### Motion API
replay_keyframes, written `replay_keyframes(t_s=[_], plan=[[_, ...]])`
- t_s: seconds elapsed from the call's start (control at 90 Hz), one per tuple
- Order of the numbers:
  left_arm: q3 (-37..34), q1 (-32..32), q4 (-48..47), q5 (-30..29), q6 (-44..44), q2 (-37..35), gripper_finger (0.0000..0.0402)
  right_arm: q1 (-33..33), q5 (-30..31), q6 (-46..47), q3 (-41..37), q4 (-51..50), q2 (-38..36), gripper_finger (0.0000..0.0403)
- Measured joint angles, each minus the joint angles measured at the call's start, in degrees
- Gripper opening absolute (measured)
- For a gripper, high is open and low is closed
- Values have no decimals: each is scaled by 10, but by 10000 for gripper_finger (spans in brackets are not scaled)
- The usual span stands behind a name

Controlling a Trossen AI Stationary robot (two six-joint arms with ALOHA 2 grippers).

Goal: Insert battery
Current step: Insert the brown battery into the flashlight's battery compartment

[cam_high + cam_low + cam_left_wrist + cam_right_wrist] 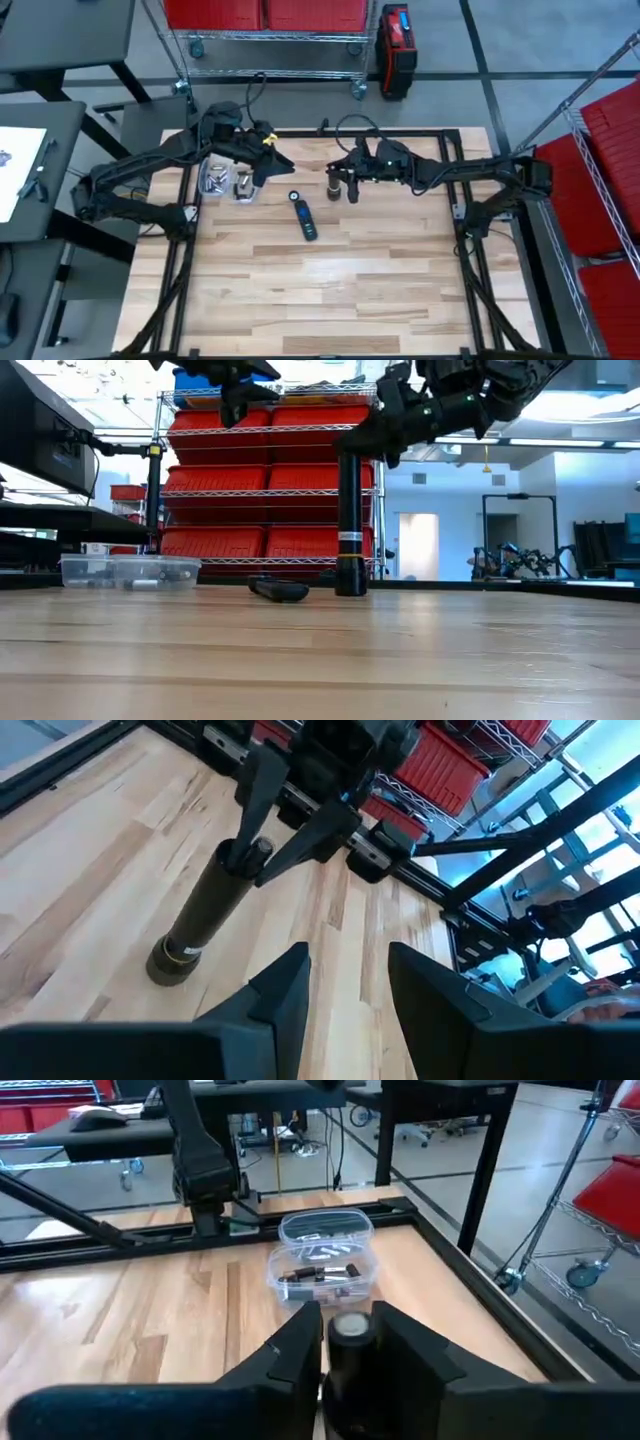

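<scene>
A black flashlight tube stands upright on its end on the wooden table, near the far middle. A pale round end shows in its top; this is the battery. My right gripper is shut on the battery sticking out of the tube's top. My left gripper hangs open and holds nothing, in the air to the left of the tube. A short dark flashlight part lies flat on the table, nearer than the tube. My right gripper pinches the battery's top end between its two fingers, one on each side. The fingers come from the table's right side, slanting down. The tube stays upright with its bottom end on the table.
Two clear tubs holding small metal cylinders sit at the far left of the table. The black frame rails run round the table. Bare wood lies toward the near edge.
</scene>
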Motion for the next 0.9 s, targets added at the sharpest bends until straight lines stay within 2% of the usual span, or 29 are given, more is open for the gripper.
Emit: replay_keyframes(t_s=[0.256, 0.6, 0.9], plan=[[0, 0, 0, 0, 0, 0, 118, 0, 0, 0, 0, 3, -2, 119], [0, 0, 1, 0, 0, 0, 118, -7, -1, -11, -1, -2, -45, 200], [0, 0, 1, 0, 0, 0, 118, -7, -1, -22, 0, -62, -53, 192]])
